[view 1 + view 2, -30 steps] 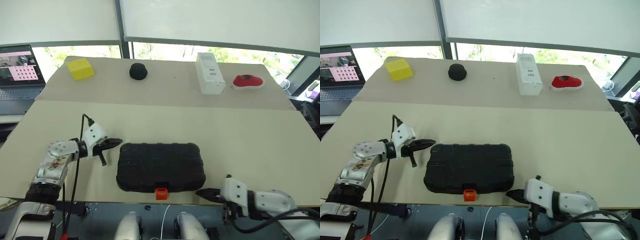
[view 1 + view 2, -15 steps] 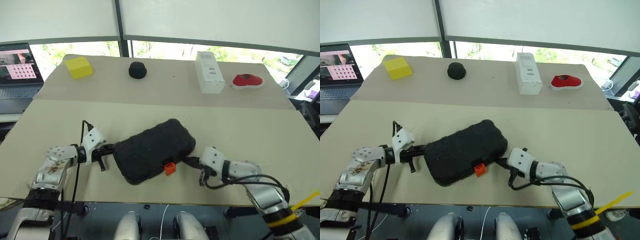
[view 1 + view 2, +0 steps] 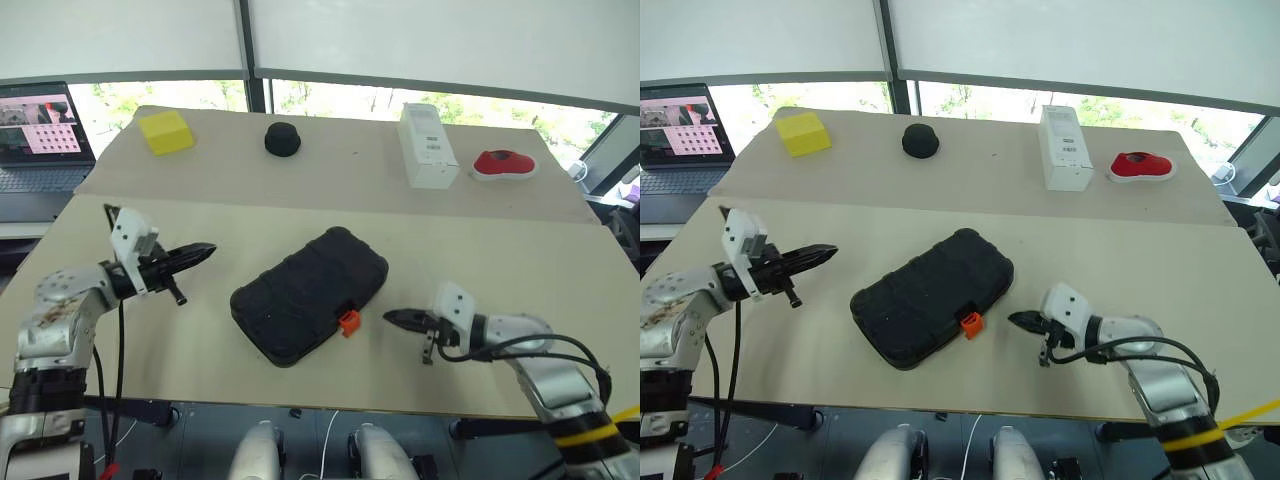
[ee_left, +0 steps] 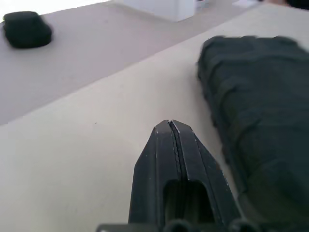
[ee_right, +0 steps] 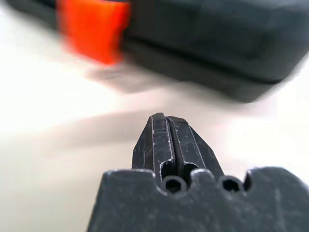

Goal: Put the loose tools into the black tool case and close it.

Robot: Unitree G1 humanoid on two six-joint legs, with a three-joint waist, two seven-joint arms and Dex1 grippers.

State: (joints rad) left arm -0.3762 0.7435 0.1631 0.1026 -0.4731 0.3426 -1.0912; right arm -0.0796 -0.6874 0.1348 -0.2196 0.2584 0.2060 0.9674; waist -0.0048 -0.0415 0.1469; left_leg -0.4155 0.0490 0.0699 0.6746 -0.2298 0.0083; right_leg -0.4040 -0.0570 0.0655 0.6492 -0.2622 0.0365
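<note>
The black tool case (image 3: 310, 295) lies closed on the table, turned at an angle, its orange latch (image 3: 348, 322) facing the near right. My left gripper (image 3: 203, 248) hovers above the table to the case's left, shut and empty, apart from the case. My right gripper (image 3: 392, 315) is shut and empty, low over the table just right of the latch, pointing at it with a small gap. In the right wrist view the latch (image 5: 94, 29) shows just beyond the shut fingertips (image 5: 166, 123). The loose tools are out of view.
At the table's far side stand a yellow block (image 3: 165, 132), a small round black object (image 3: 282, 139), a white box (image 3: 427, 147) and a red object (image 3: 503, 163). A laptop (image 3: 38, 130) sits off the table's left.
The case has turned from square with the front edge to a diagonal. My left gripper has risen and drawn away from its left end. My right gripper came up to the latch side, then backed off slightly.
</note>
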